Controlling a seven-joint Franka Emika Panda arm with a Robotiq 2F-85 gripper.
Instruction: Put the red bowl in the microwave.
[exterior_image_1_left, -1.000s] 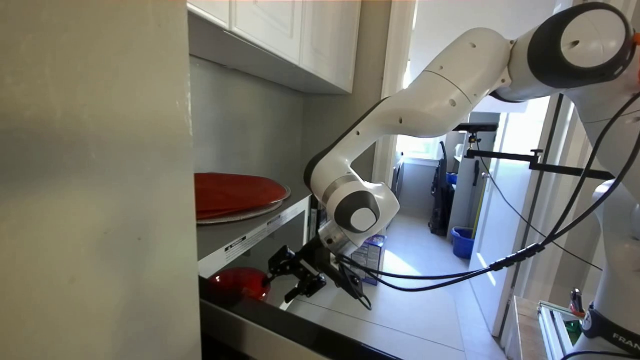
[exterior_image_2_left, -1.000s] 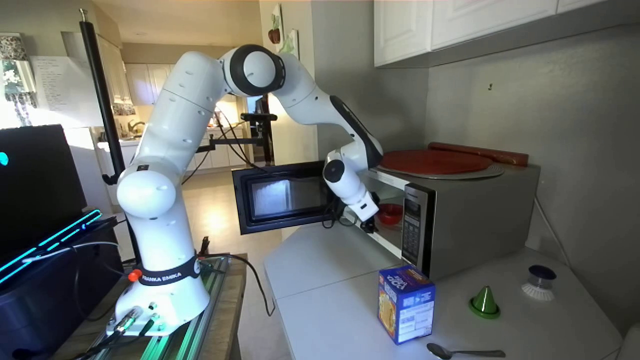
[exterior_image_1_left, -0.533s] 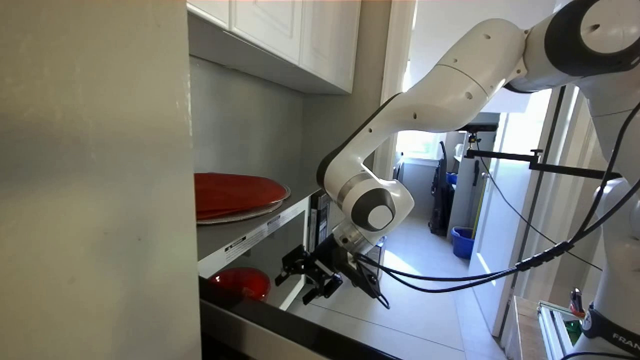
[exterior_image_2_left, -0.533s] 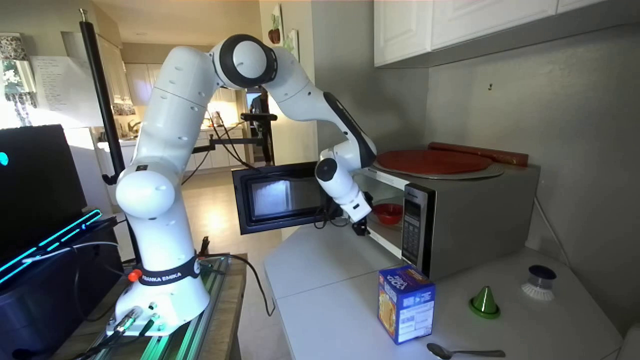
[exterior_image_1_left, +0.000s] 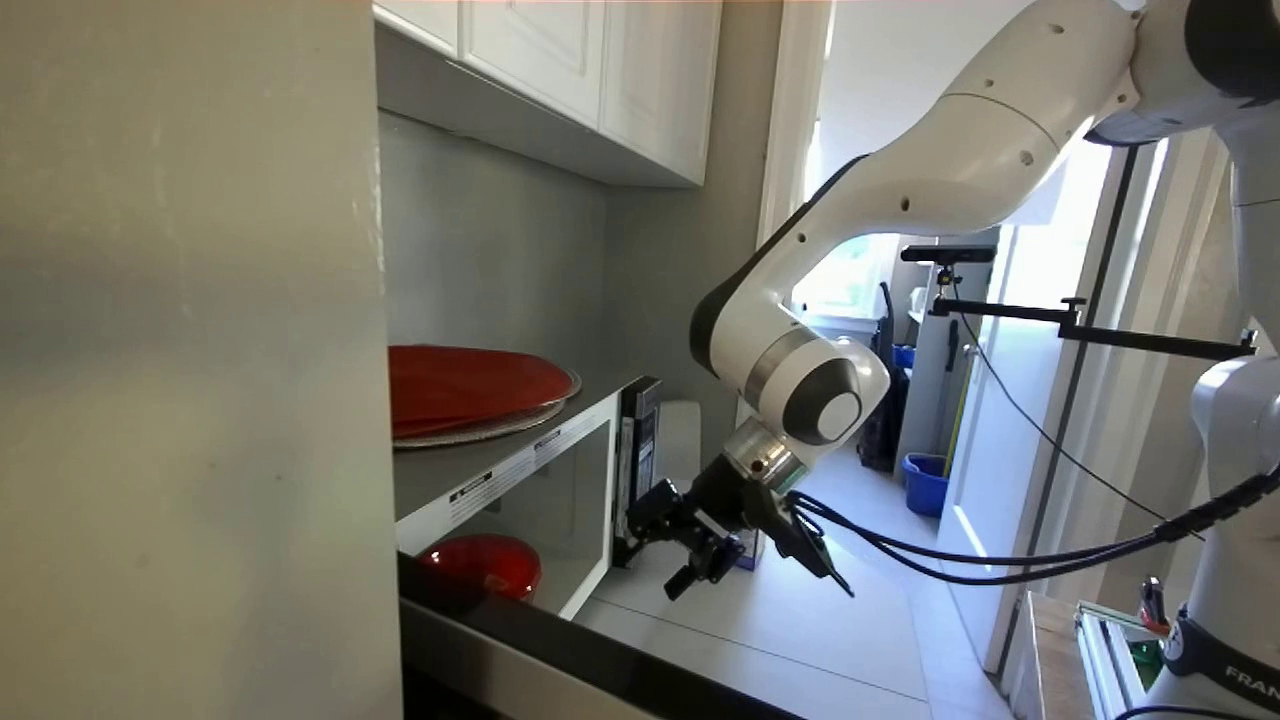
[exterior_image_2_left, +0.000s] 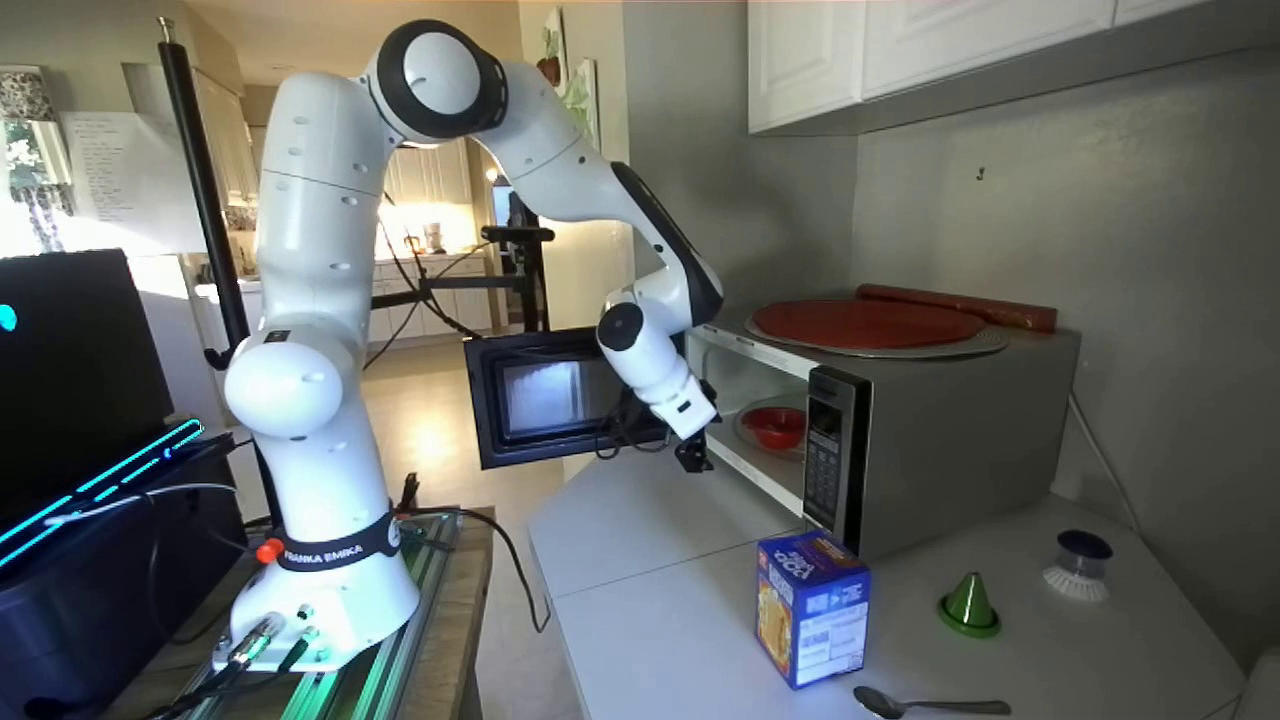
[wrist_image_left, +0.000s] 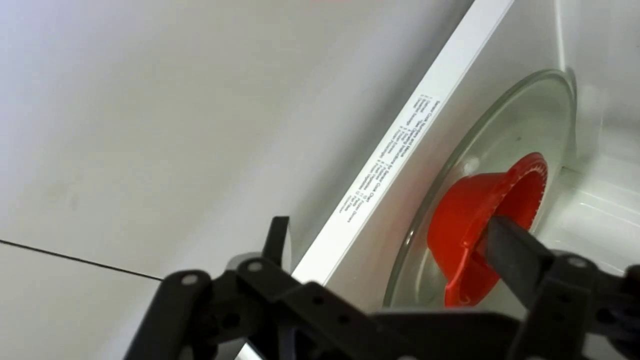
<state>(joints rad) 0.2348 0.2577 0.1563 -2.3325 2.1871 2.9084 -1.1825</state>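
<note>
The black two-fingered gripper (exterior_image_1_left: 650, 572) pointed downward, spread wide, in an exterior view, outside the boxy grey microwave (exterior_image_1_left: 510, 467); a gap separated it from the small round red bowl (exterior_image_1_left: 500, 563) within. In an exterior view, the black rectangular door (exterior_image_2_left: 545, 395) stood wide open, and white countertop (exterior_image_2_left: 660, 550) stretched between the gripper and a blue cardboard box (exterior_image_2_left: 812, 608). In the wrist view, the bowl rested on a clear glass turntable (wrist_image_left: 527, 122) beyond the white front edge (wrist_image_left: 400, 135), a fingertip (wrist_image_left: 515, 255) crossing its rim only by line of sight.
</note>
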